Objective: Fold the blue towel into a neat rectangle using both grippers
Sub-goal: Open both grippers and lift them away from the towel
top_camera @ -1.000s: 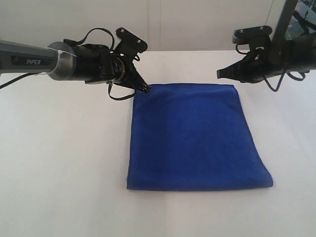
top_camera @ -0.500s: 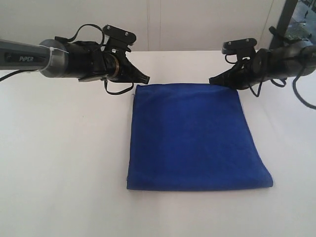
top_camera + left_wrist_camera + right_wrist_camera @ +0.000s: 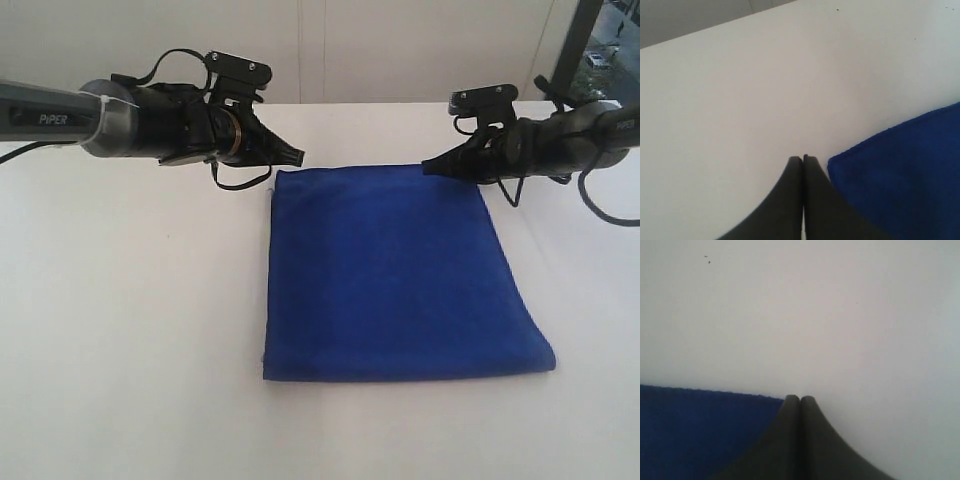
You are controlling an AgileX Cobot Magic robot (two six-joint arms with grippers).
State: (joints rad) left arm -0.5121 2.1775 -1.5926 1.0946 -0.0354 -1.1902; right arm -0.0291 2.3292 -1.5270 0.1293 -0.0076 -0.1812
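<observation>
Risk check from the current pose. The blue towel [image 3: 400, 275] lies flat on the white table [image 3: 130, 330], roughly square, edges fairly straight. We cannot tell how many layers it has.

The left gripper [image 3: 297, 157] is at the far-left corner. In its wrist view the fingers are pressed together with nothing between them, and the tip is over bare table just beside the corner, not on cloth. The right gripper [image 3: 428, 167] is near the far-right corner, fingers also pressed together and empty, tip right at the far edge. We cannot tell whether it touches the cloth.

What we think can go wrong:
- Both pairs of fingers are together. If we go down on the corners like this, we shove the cloth and bunch it instead of pinching it. We need to spread them first.
- The left tip is off the cloth. Closing there catches nothing, or only edge threads, and the corner slips out on the lift.
- If the towel is layered, a shallow pinch takes only the top layer and the fold opens up.
- One side gripping while the other misses, or a mismatch in lift height or timing, skews the fold and the edges don't line up.
- The table looks smooth, so dragging low may slide the whole towel.
- The cable loop [image 3: 240, 183] under the left wrist hangs near the corner and could snag or brush the cloth.
</observation>
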